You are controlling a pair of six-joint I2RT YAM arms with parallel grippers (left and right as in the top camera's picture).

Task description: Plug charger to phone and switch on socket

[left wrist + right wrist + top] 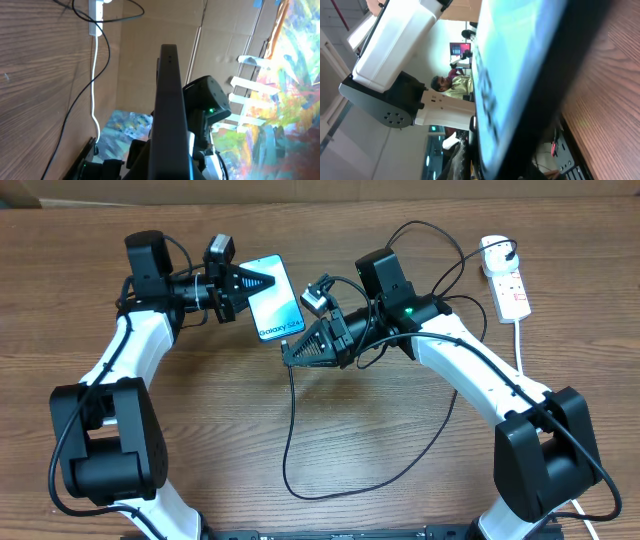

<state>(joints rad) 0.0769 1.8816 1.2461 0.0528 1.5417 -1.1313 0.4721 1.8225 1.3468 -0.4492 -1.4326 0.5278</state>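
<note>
My left gripper (250, 283) is shut on the phone (272, 298), holding it above the table with its blue-white screen facing up. In the left wrist view the phone's dark edge (167, 110) runs straight up the middle. My right gripper (292, 348) is shut at the phone's lower end, and the charger's thin black cable (290, 430) drops from its tip. The connector tip itself is hidden. The cable loops across the table and up to the white socket (508, 280) at the far right. The phone screen (510, 75) takes up the middle of the right wrist view.
The socket's thick white cord (522, 345) runs down along the right arm. Brown wooden table (220, 430) lies below both arms. In the left wrist view the socket (95, 20) and cord (93, 85) lie at the upper left, with the right arm (207, 100) just behind the phone.
</note>
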